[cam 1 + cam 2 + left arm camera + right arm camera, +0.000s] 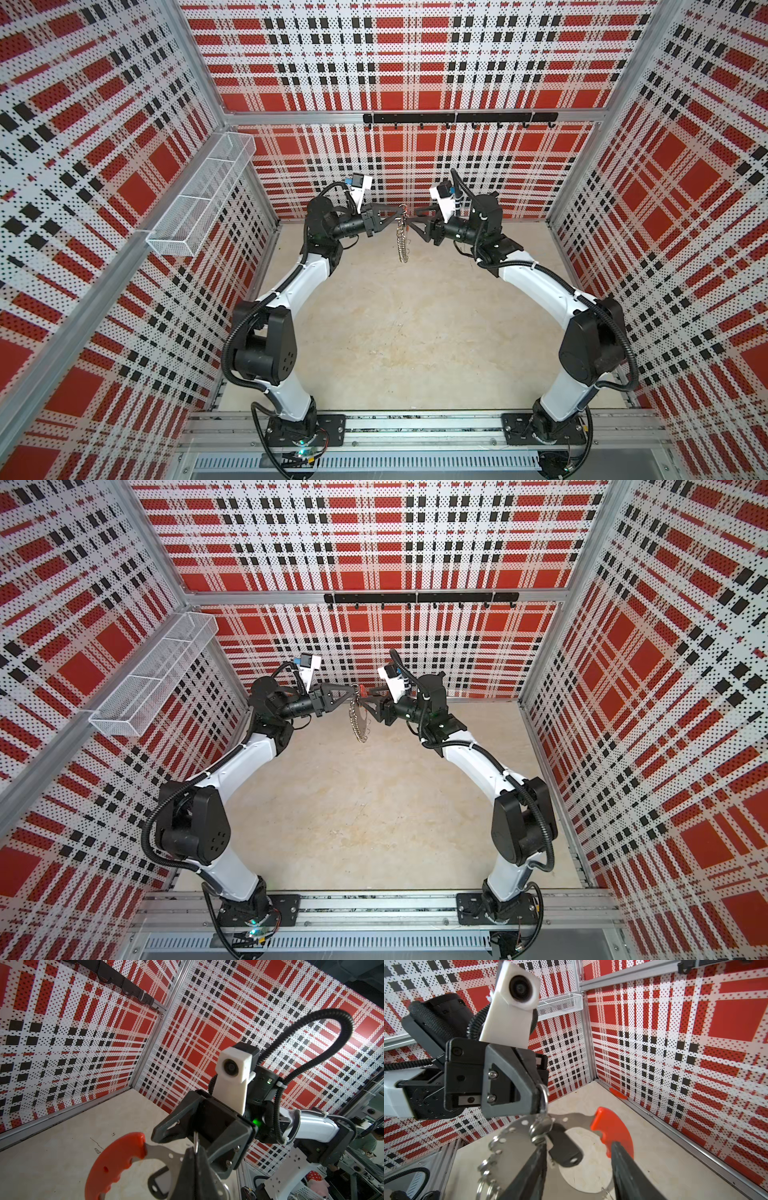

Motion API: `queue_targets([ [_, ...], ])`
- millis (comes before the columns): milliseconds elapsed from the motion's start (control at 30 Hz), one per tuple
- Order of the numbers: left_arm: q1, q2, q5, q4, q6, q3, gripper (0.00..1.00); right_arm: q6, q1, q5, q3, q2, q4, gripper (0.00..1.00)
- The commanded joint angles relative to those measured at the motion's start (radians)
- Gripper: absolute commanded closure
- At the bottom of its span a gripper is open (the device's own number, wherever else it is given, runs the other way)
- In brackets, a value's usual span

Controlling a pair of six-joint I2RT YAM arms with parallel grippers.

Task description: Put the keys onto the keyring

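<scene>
Up over the far middle of the table [395,332] the two arms meet nose to nose. The left gripper [397,217], in from the left, has its jaws pressed together on a split ring [544,1095] at the top of the keyring [515,1147], I'd say so the band dangles free, face-on to both arms, where the other arm can work on it. The right gripper [578,1144] has its jaws spread and holds nothing, straddling the band near the red segment [612,1126]. The keys [564,1153] hang from a small ring at the band's inner rim, so they look threaded on. All I can make out is a dark rectangular tag with a hole at its end. The silver blade is mostly hidden.
</scene>
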Motion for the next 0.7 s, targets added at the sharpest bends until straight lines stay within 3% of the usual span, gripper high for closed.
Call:
queue_targets([
  [0,0.002,0.000,0.014,0.055,-0.017,-0.006,1.00,-0.037,0.014,-0.002,0.037,0.021,0.014,0.46],
  [367,-0.002,0.015,0.017,0.130,-0.079,-0.002,1.00,-0.032,0.022,0.000,0.018,0.001,0.033,0.49],
  [500,-0.007,0.031,0.013,0.306,-0.212,-0.026,1.00,-0.021,0.023,-0.012,0.058,0.028,0.024,0.63],
  [667,-0.004,0.083,-0.003,0.669,-0.487,-0.052,1.00,-0.010,0.035,-0.021,0.075,0.038,0.024,0.79],
])
